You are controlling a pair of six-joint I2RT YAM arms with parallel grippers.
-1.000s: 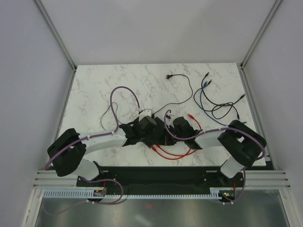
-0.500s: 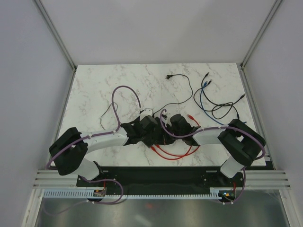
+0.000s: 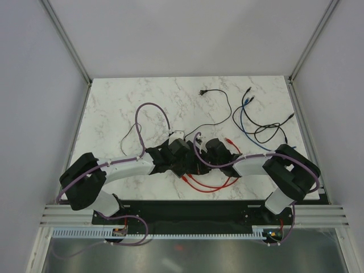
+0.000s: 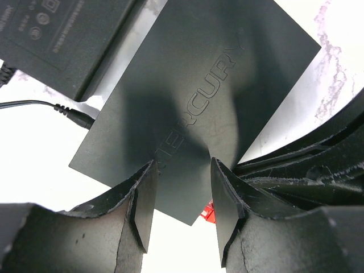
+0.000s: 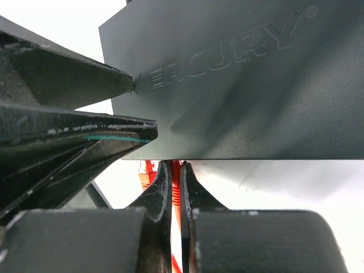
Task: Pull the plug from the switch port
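The switch [image 4: 199,85] is a flat matte-black box marked MERCURY, lying on the marble table. My left gripper [image 4: 183,165] is open, and its fingertips rest on the top of the switch near one corner. A red plug [image 5: 176,190] sits at the near edge of the switch [image 5: 239,85], and my right gripper [image 5: 176,166] is shut on it. In the left wrist view, only a bit of the red plug [image 4: 207,211] shows past the switch's corner. From above, both grippers [image 3: 181,162] [image 3: 200,164] meet at the table's middle front and hide the switch.
A smaller black box [image 4: 62,40] with a thin black cord [image 4: 68,114] lies beside the switch. A red cable [image 3: 207,183] loops toward the near edge. Blue and black cables [image 3: 250,122] lie at the back right. Another black cord [image 3: 213,94] lies at the back.
My right gripper has stayed closed on the red plug. The left gripper has stayed on the switch.
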